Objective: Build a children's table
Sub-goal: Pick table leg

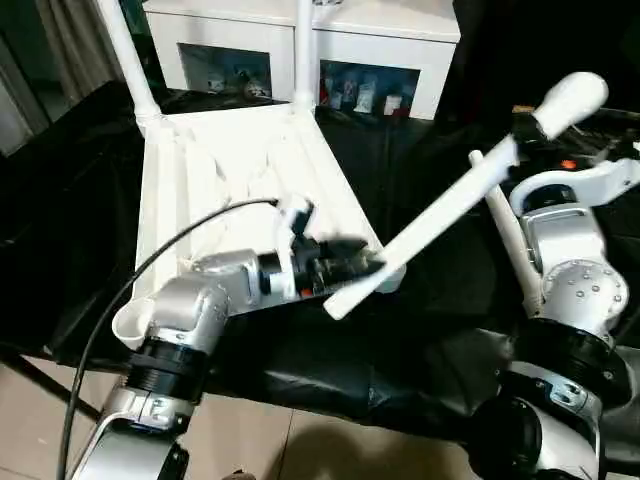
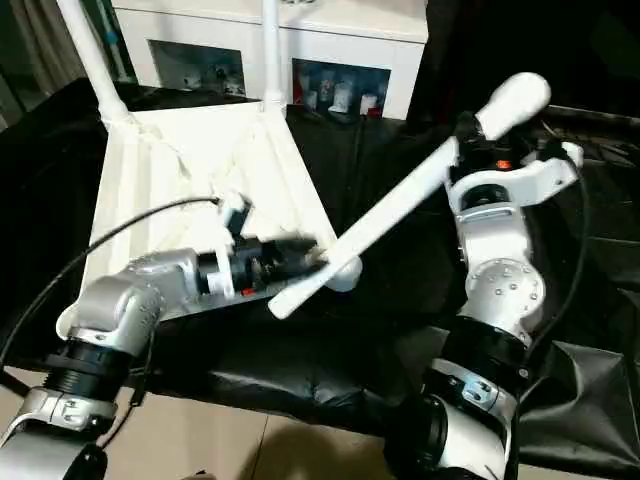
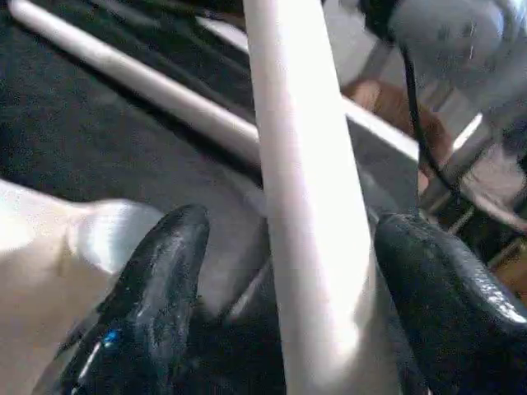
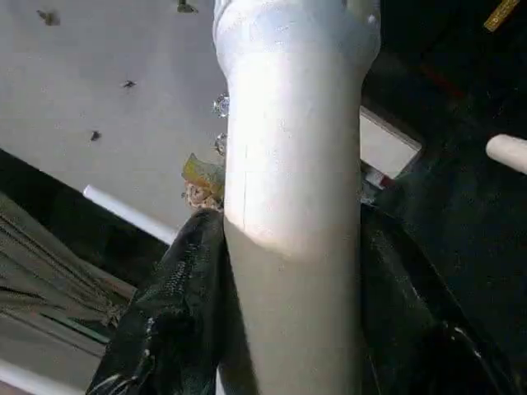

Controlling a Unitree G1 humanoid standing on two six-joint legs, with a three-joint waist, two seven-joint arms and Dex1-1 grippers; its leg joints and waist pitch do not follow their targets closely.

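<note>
The children's table top (image 1: 230, 170) lies upside down on the black-covered work table, ribbed underside up. Two white legs (image 1: 128, 50) (image 1: 305, 50) stand upright in its far corners. A third white leg (image 1: 450, 205) slants from upper right down to the top's near right corner. My right gripper (image 1: 520, 135) is shut on this leg near its thick upper end; its fingers (image 4: 177, 280) press both sides. My left gripper (image 1: 365, 258) is open at the leg's lower end, fingers (image 3: 156, 288) standing either side of it with gaps.
Another white leg (image 1: 505, 235) lies loose on the black cover (image 1: 430, 330) right of the table top. A white cabinet (image 1: 380, 40) with glass doors stands behind the table. A black cable (image 1: 150, 260) arcs over my left forearm.
</note>
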